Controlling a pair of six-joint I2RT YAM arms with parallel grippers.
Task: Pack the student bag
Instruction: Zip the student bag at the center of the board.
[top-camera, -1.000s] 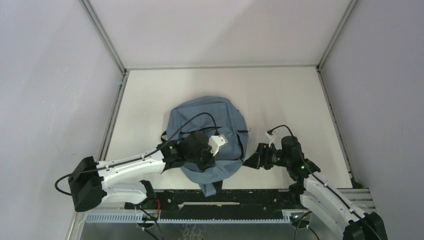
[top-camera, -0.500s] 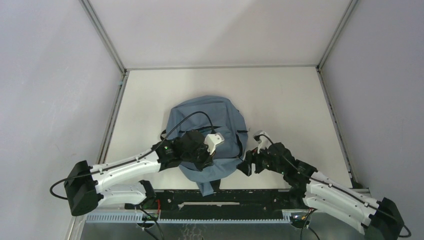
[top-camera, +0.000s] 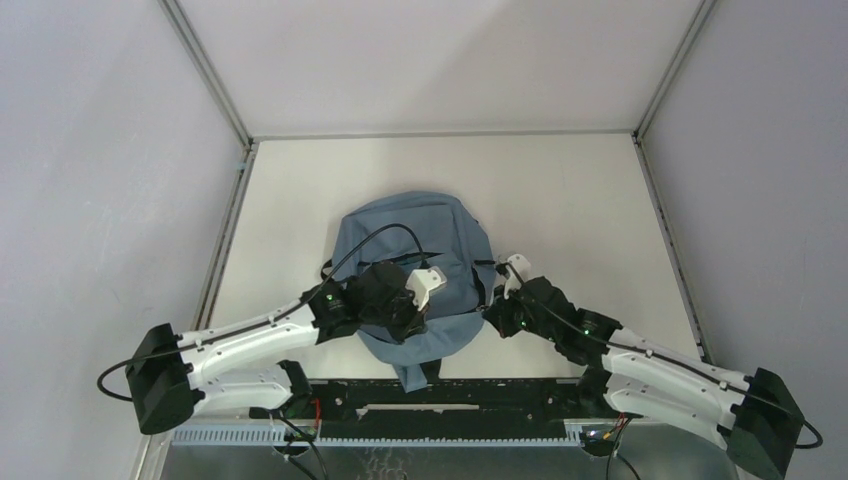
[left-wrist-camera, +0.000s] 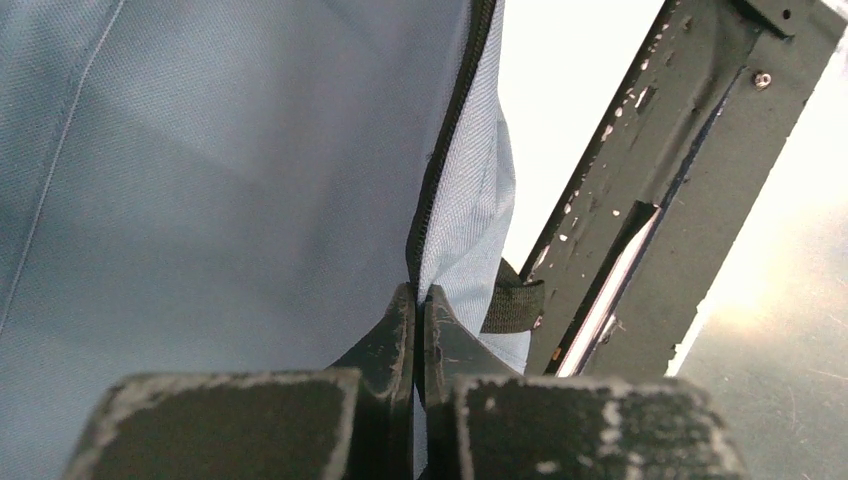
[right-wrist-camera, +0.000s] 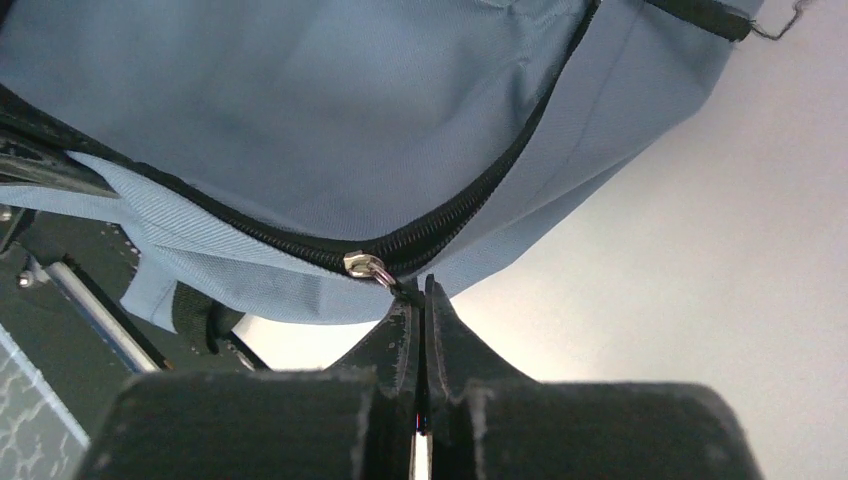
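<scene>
pale grey walls (top-camera: 90, 150) closed in a cream table (top-camera: 560, 200); on it, toward the near edge and a little left of centre, lay the student bag (top-camera: 415, 240), its rounded end toward the far wall and its narrower end reaching the front edge between the two arms; we saw the left gripper (left-wrist-camera: 418, 298) over the bag's near half, its jaws pressed together on a fold of the bag's fabric right beside the zip (left-wrist-camera: 445, 150), a thin strip of blue cloth showing between them; the right gripper (right-wrist-camera: 421, 288) met the bag at its right-hand edge, jaws closed on the zip pull (right-wrist-camera: 366, 266), whose small dark tab ran from a silvery metal ring into the pinch; the bag was soft woven cloth in a dusty blue-grey, finely textured, slack and gently creased, with stitched seams; its zip was a black toothed line curving along the side; a short loop of black webbing (left-wrist-camera: 512, 306) sat at the bag's edge just beside the left jaws; beyond it ran a dark metal rail (left-wrist-camera: 650, 180), scuffed and dotted with screws; the fingers (left-wrist-camera: 385, 340) of both grippers were black, wedge-shaped and worn pale at their edges.
</scene>
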